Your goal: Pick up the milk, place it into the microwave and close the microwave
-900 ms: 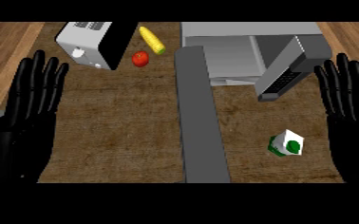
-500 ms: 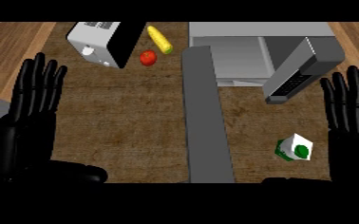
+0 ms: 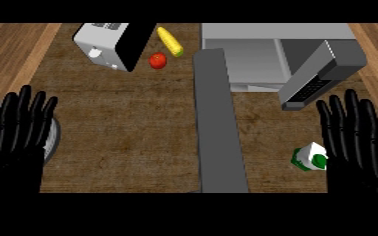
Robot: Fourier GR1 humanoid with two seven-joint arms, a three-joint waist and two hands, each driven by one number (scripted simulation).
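Milk (image 3: pixel 308 158) sits on the counter (image 3: pixel 133 125) at lower right, white carton with green print, looks tilted; it's just beside the inner edge of the right hand (image 3: pixel 353 135), and I can't tell whether they touch since the edges overlap in this view.

Right hand: fingers straight, pointing up-view, slightly spread, holding nothing; left hand (image 3: pixel 25 130) at the lower-left edge is the same, open, fingers apart, resting.

Microwave (image 3: pixel 240 55) at top right is open; cavity shows grey and bare; microwave door (image 3: pixel 321 75) is swung out toward me, dark keypad panel visible right of the cavity; the milk lies below the panel's lower end, outside the microwave.

The open door, a grey strip (image 3: pixel 218 130), runs down the counter from the microwave's left front corner, between the two hands.

Top left: toaster (image 3: pixel 103 44) (white body, black side); tomato (image 3: pixel 157 60) just right of it; corn cob (image 3: pixel 170 41) above the tomato, lying at an angle.

Round grey rim (image 3: pixel 53 139) shows beside the left hand, mostly hidden; possibly a plate.
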